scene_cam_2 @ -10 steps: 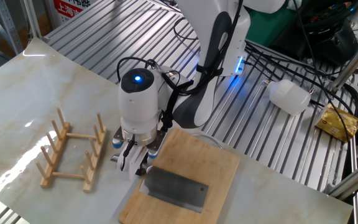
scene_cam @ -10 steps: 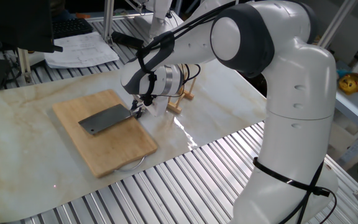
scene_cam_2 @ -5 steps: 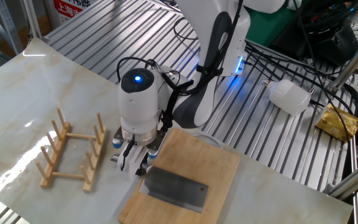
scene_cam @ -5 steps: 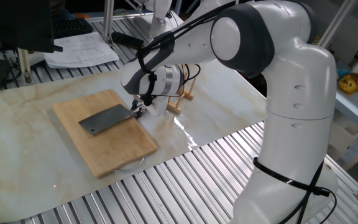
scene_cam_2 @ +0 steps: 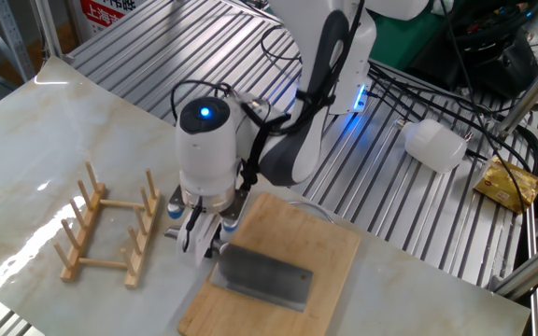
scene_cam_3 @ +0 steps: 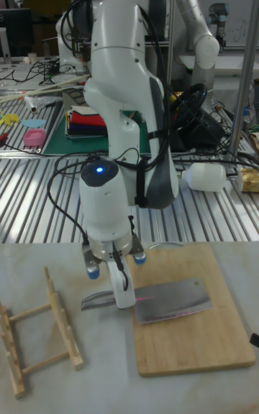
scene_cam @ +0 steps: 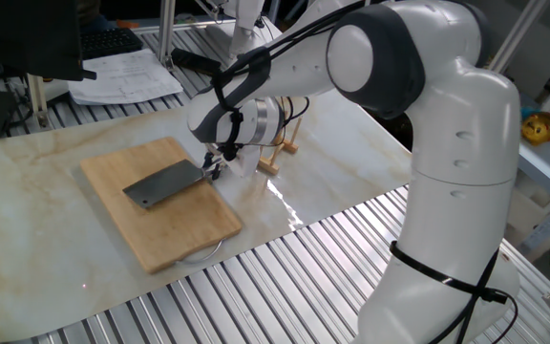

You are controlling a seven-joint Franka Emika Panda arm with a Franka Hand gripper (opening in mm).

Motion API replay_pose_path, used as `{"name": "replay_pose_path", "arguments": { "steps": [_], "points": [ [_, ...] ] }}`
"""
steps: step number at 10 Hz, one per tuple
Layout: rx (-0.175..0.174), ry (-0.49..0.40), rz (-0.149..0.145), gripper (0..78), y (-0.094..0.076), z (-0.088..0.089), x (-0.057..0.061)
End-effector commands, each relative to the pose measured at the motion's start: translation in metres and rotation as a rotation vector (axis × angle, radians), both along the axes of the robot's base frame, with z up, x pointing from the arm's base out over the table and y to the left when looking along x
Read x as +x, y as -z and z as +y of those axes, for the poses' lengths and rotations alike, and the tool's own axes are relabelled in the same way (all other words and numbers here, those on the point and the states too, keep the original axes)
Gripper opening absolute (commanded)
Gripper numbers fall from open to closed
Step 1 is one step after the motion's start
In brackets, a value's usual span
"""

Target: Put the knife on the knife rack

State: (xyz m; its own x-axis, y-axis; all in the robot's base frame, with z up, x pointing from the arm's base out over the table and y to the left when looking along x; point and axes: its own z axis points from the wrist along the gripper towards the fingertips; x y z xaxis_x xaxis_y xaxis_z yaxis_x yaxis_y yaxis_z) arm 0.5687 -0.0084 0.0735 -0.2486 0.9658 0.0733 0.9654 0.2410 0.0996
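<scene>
The knife (scene_cam: 163,182) (scene_cam_2: 262,277) (scene_cam_3: 175,300) is a grey cleaver whose blade lies over the bamboo cutting board (scene_cam: 175,234) (scene_cam_2: 320,247) (scene_cam_3: 194,346). Its silvery handle (scene_cam_3: 97,301) sticks out past the board's left edge. My gripper (scene_cam: 214,165) (scene_cam_2: 204,245) (scene_cam_3: 121,290) points straight down and is shut on the handle where it meets the blade. The knife rack (scene_cam_2: 110,224) (scene_cam_3: 39,335), light wood with upright pegs, stands on the marble top just left of the gripper. In one fixed view the knife rack (scene_cam: 280,150) is mostly hidden behind my wrist.
A white bottle (scene_cam_2: 434,145) (scene_cam_3: 208,178) lies on the slatted metal surface behind the board, near black cables (scene_cam_2: 409,89). Papers (scene_cam: 127,76) sit at the far table edge. My arm's base (scene_cam: 447,239) rises beside the marble sheet.
The gripper and the knife have shifted slightly up; the blade sits a little higher over the board than half a second ago.
</scene>
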Motion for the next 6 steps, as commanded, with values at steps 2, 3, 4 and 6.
{"name": "replay_pose_path", "arguments": {
  "steps": [2,3,4,6],
  "points": [
    [-0.022,-0.082,0.017,1.3,-0.023,-0.009,-0.002],
    [-0.021,-0.09,0.02,1.3,-0.026,-0.01,-0.002],
    [-0.024,-0.102,0.032,1.3,-0.034,-0.012,-0.001],
    [-0.024,-0.121,0.041,1.3,-0.04,-0.014,-0.001]
  ]
}}
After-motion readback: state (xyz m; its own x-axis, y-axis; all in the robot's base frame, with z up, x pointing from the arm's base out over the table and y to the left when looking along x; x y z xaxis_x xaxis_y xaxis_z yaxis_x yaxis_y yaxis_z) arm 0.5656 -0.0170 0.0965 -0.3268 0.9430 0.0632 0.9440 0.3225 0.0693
